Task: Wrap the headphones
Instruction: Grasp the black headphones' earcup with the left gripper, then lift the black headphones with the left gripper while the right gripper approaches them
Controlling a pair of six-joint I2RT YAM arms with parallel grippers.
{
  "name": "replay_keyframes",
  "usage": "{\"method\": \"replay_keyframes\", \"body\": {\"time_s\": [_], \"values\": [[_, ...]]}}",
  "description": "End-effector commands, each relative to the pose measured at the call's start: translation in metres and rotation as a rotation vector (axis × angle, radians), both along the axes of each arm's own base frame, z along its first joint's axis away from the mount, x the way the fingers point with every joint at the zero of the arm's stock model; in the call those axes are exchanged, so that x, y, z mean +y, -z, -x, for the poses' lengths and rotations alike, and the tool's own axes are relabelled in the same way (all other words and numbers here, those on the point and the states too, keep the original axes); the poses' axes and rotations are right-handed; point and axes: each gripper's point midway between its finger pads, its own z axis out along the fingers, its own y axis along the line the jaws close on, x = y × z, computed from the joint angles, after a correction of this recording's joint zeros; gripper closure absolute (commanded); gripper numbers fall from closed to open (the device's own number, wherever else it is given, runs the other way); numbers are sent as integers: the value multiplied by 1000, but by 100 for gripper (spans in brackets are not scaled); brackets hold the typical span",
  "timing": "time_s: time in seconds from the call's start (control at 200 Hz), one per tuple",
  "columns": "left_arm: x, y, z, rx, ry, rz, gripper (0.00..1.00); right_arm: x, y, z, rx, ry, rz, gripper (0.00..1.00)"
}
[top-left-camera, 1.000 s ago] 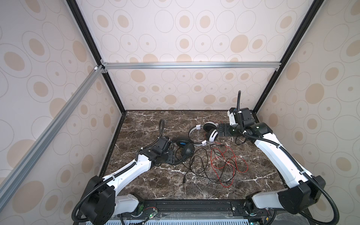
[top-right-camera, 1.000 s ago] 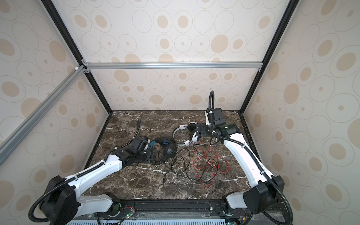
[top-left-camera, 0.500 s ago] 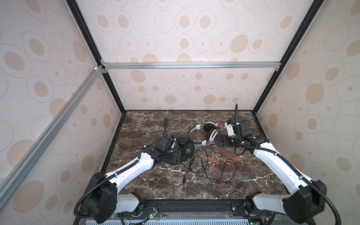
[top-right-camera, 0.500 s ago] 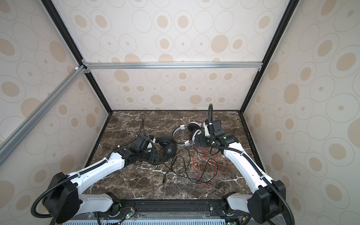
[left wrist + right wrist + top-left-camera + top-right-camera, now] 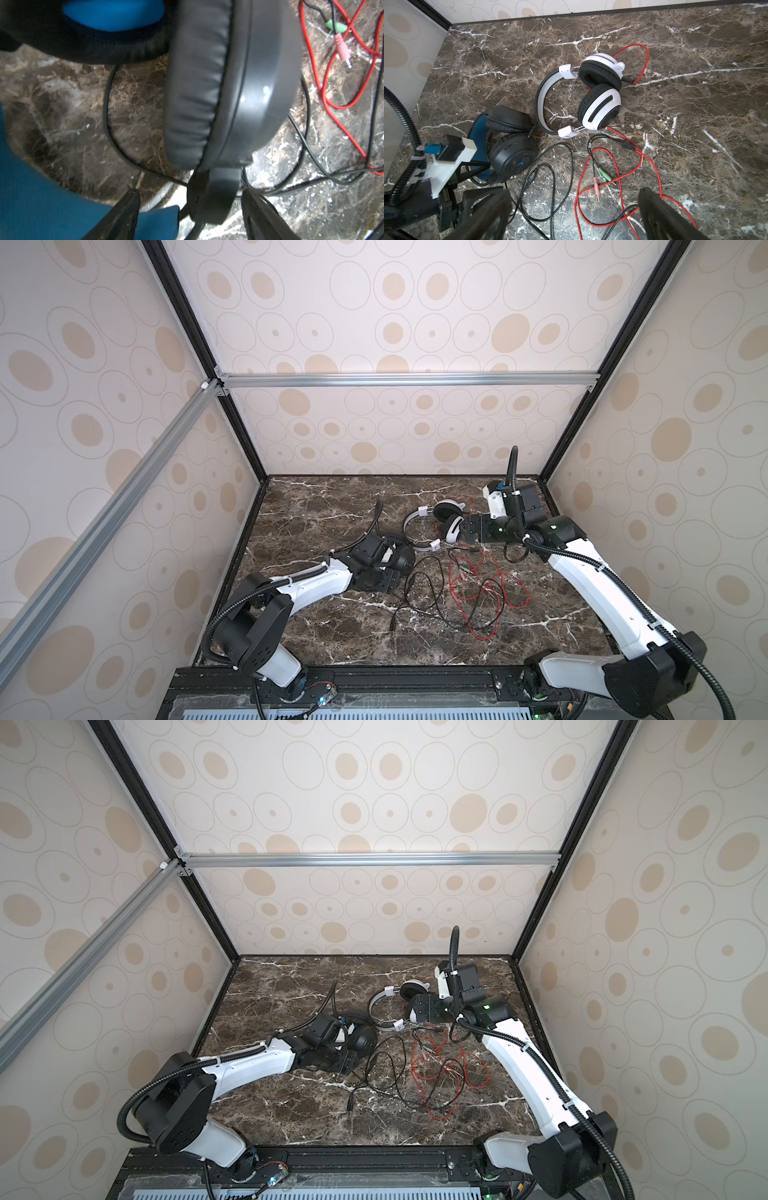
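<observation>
The black headphones (image 5: 401, 558) (image 5: 365, 1042) lie left of the middle, with a blue inner headband (image 5: 477, 135). My left gripper (image 5: 388, 572) (image 5: 190, 193) is open, its fingers (image 5: 128, 205) straddling the stem under one black earcup (image 5: 239, 93) with gaps on both sides. The white headphones (image 5: 451, 529) (image 5: 600, 108) have black pads and lie at the back. My right gripper (image 5: 469, 531) (image 5: 574, 207) hangs open above the cords beside them, holding nothing. The black cord (image 5: 415, 585) and the red cord (image 5: 490, 593) sprawl tangled across the middle.
The marble table (image 5: 332, 510) is closed in by patterned walls at the back and on both sides. Pink (image 5: 596, 185) and green (image 5: 605, 175) plugs lie among the cords. A black cord end (image 5: 392, 624) points toward the front edge.
My left gripper has moved right, up to the black headphones. The right arm dipped toward the white headphones, then rose again, ending slightly further right.
</observation>
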Motion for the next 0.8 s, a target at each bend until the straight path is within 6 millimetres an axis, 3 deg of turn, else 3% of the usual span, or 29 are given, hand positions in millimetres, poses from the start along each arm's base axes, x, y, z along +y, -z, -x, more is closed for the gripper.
{"method": "replay_keyframes", "body": {"time_s": [0.0,0.125,0.335,0.52,0.665,0.795], "values": [[-10,1,-10,-65,56,-23,26,2,-5,0,16,9,-6,2],[-14,-2,-13,-89,66,-18,37,6,-11,-1,20,11,-33,3],[-20,-16,-15,-115,75,20,78,4,-17,-3,14,38,-44,2],[-28,-35,-17,-125,73,69,98,4,-25,-4,-5,40,-45,3],[-30,-74,-28,-164,8,135,100,6,-51,-2,-127,12,-85,2],[-34,-130,-47,-168,-82,225,100,12,-70,6,-221,-43,-144,0]]}}
